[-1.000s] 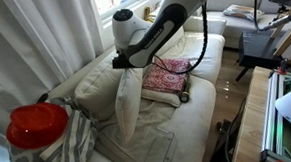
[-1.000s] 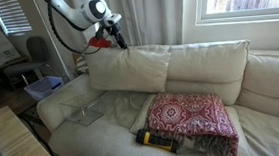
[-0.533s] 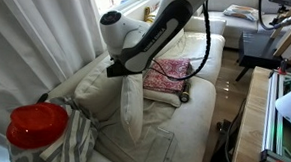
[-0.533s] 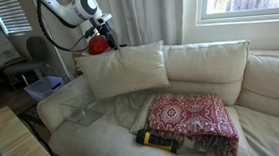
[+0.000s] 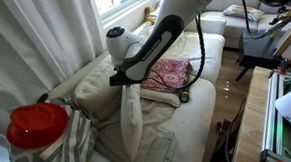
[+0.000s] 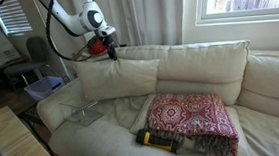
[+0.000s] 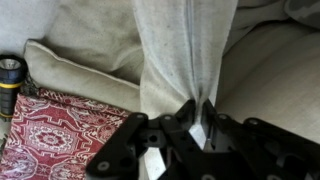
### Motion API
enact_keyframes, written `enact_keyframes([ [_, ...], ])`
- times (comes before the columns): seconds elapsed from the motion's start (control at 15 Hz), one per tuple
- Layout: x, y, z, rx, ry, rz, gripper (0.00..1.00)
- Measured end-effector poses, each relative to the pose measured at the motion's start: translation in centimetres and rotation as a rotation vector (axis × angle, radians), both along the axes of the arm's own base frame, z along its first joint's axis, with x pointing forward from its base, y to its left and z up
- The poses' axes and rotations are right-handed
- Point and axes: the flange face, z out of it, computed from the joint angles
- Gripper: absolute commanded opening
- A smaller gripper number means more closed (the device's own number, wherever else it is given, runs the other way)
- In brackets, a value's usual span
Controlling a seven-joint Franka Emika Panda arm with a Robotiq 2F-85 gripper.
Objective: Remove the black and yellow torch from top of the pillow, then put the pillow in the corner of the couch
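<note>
Pillow (image 5: 132,117) hangs vertically (top edge pinched) from the gripper (image 7: 197,108).

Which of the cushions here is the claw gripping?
The plain cream pillow, pinched at its top edge by the claw and held upright. The red patterned throw blanket lies flat; the back cushions lean untouched.
</note>
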Motion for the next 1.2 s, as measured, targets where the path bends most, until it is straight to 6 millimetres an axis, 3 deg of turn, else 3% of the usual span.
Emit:
enact_keyframes([
  [0.4, 1.3, 2.4, -1.3, 0.19, -0.047, -0.055, 0.03],
  [0.6, 2.2, 3.7, -2.6, 0.276, -0.15, -0.035, 0.03],
  [0.67, 2.4, 4.0, -3.2, 0.299, -0.192, -0.023, 0.32],
  [0.93, 3.3, 5.3, -5.4, 0.372, -0.321, 0.027, 0.59],
  [1.2, 4.3, 6.4, -6.0, 0.433, -0.4, 0.043, 0.88],
])
